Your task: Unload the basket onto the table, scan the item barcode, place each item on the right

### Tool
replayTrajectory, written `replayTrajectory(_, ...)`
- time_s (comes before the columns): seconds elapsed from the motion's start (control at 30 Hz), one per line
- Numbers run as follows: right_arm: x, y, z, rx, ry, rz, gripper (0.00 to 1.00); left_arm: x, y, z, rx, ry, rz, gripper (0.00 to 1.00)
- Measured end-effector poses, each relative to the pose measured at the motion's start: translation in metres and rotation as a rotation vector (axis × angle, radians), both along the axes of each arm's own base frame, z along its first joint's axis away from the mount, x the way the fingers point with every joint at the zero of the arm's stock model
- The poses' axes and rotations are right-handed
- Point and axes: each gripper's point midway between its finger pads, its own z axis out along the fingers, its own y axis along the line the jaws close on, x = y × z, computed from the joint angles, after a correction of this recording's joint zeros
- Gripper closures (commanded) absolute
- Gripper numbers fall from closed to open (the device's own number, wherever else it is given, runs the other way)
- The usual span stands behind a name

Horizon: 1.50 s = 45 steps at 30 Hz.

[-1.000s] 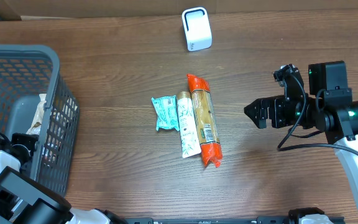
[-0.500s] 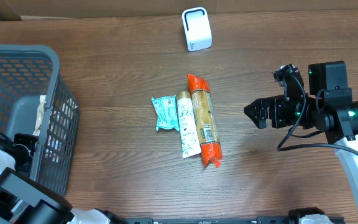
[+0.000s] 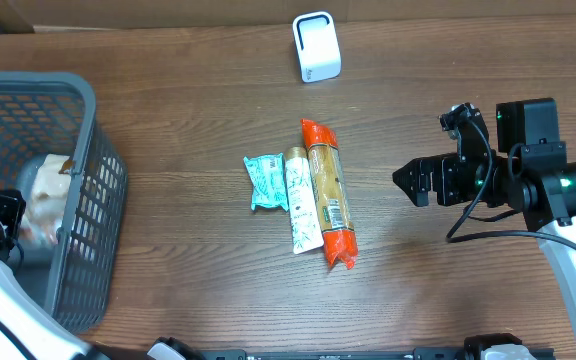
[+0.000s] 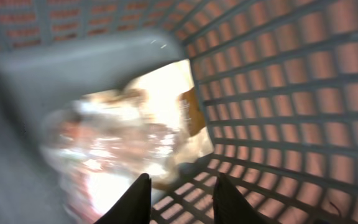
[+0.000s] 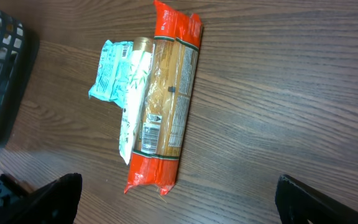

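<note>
Left gripper (image 4: 180,193) moved up from low in basket (image 3: 86,100), over blurry bag (image 4: 114,146); jaws narrowly apart, seemingly empty. Right gripper (image 3: 408,182) wide apart, empty.

Three packets lie side by side on the table (image 3: 188,100), straight ahead of the right pincer (image 3: 405,183). The long packet (image 3: 328,195) is nearest it, the slim packet (image 3: 300,205) touches that, and the small packet (image 3: 263,181) lies farthest. The scanner (image 3: 316,47) stands ahead too, off toward the far edge. The left pincer (image 4: 178,186) is inside the basket (image 3: 93,150), with a wrapped bundle (image 4: 117,143) just before its tips.
</note>
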Motion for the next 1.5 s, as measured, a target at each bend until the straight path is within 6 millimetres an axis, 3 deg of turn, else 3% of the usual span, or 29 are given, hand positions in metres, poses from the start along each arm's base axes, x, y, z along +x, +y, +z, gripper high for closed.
replayTrajectory(0.13, 0.000, 0.000, 0.000, 0.000, 0.000, 0.000, 0.00, -0.007, -0.011, 0.025, 0.057, -0.041, -0.004, 0.76)
replayTrajectory(0.17, 0.000, 0.000, 0.000, 0.000, 0.000, 0.000, 0.00, -0.008, -0.013, 0.028, 0.063, -0.045, -0.005, 0.71)
replayTrajectory(0.27, 0.000, 0.000, 0.000, 0.000, 0.000, 0.001, 0.00, -0.015, -0.016, 0.028, 0.068, -0.024, 0.003, 0.32)
replayTrajectory(0.4, 0.000, 0.000, 0.000, 0.000, 0.000, 0.000, 0.00, -0.021, -0.011, 0.014, 0.047, 0.035, 0.036, 0.08)
replayTrajectory(0.47, 0.000, 0.000, 0.000, 0.000, 0.000, 0.001, 0.00, -0.020, -0.007, 0.002, 0.018, 0.058, 0.052, 0.04)
replayTrajectory(0.53, 0.000, 0.000, 0.000, 0.000, 0.000, 0.000, 0.00, -0.020, -0.004, -0.021, -0.037, 0.099, 0.064, 0.02)
replayTrajectory(0.73, 0.000, 0.000, 0.000, 0.000, 0.001, 0.000, 0.00, -0.033, 0.004, -0.118, -0.236, 0.246, 0.113, 0.00)
replayTrajectory(0.87, 0.000, 0.000, 0.000, -0.001, 0.001, -0.001, 0.00, -0.040, 0.007, -0.159, -0.316, 0.306, 0.130, 0.00)
replayTrajectory(1.1, 0.000, 0.000, 0.000, 0.000, 0.000, 0.000, 0.00, -0.031, 0.023, -0.179, -0.284, 0.303, 0.107, 0.00)
replayTrajectory(1.5, 0.000, 0.000, 0.000, 0.000, 0.000, 0.000, 0.00, -0.024, 0.028, -0.178, -0.245, 0.283, 0.064, 0.00)
